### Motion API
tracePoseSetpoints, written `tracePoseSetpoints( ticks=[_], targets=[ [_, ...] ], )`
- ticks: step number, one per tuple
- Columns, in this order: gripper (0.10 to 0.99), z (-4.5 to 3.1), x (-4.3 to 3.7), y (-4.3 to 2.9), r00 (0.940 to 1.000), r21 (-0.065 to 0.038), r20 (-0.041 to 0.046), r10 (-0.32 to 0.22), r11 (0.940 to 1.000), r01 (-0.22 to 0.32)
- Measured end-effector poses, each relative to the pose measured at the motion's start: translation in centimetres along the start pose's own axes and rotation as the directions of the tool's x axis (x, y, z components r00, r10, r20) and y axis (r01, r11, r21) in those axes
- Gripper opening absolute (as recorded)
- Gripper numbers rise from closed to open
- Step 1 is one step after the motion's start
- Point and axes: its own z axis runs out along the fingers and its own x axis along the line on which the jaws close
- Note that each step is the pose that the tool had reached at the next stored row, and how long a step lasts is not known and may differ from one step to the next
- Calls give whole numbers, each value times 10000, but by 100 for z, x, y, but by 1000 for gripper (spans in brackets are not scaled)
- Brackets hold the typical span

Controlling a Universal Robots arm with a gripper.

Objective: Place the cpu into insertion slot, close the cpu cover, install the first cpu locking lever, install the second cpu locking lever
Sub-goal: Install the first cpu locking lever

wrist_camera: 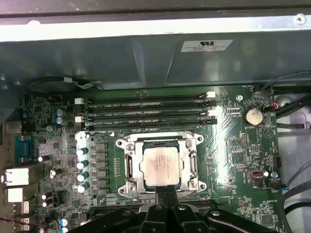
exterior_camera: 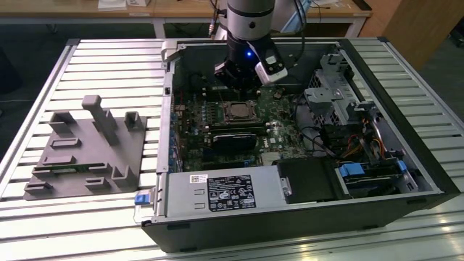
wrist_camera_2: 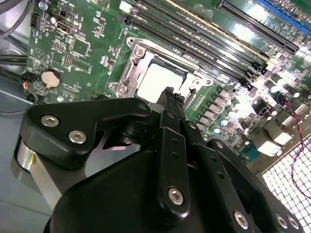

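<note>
Silvery-grey metal marks the cpu (wrist_camera: pixel 159 165), which sits flat inside the insertion slot (wrist_camera: pixel 160 142) on the green motherboard (wrist_camera: pixel 233 145). The cpu cover (wrist_camera: pixel 128 167) lies level around the chip, its cut-out centre framing the metal top. The black gripper (wrist_camera: pixel 165 190) hangs over the slot, fingers pressed together and holding nothing. Whether its tips touch the slot's rim cannot be told. The arm (exterior_camera: pixel 250 22) reaches down over the slot inside the open computer case (exterior_camera: pixel 406 179).
</note>
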Motion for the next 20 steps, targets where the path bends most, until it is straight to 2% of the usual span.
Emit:
tracePoseSetpoints(
  ticks=[5, 11, 17, 18, 20],
  targets=[
    [106, 16, 38, 21, 10000, -1, 1, -1, 10000, 1],
    [106, 45, 251, 26, 10000, 1, 0, 0, 10000, 0],
    [106, 76, 407, 15, 10000, 0, 1, -1, 10000, 1],
    [106, 79, 439, 12, 10000, -11, 0, 1, 10000, -1],
    [106, 82, 496, 8, 10000, -113, -7, 4, 9999, -4]
  ],
)
